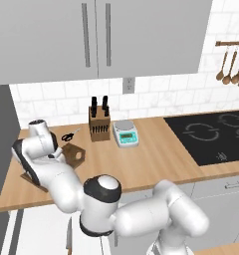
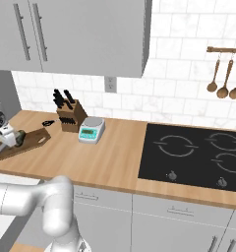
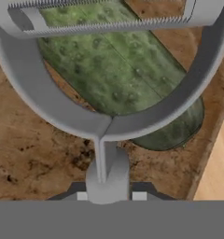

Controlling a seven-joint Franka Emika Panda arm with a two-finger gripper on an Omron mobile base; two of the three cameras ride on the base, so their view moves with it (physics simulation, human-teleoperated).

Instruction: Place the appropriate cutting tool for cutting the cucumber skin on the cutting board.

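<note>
In the hand view my gripper [image 3: 109, 196] is shut on the straight handle of the cutting tool [image 3: 107, 126], a grey metal peeler. Its rounded loop head reaches out over the cucumber [image 3: 123, 79], a dark green cylinder lying on the cutting board [image 3: 34, 154]. Whether the peeler touches the cucumber or the board, I cannot tell. In the right base view the cucumber [image 2: 21, 136] lies on the dark brown cutting board [image 2: 36, 138] at the counter's far left, with my hand directly over it. The left base view has the cutting board [image 1: 74, 152] partly hidden by my arm.
Black scissors [image 1: 68, 135] lie just behind the board. A knife block [image 1: 99, 122] and a small kitchen scale [image 1: 126, 133] stand to their right by the wall. A black cooktop [image 2: 189, 152] takes up the right side of the counter. Wooden spoons [image 2: 223, 78] hang on the wall.
</note>
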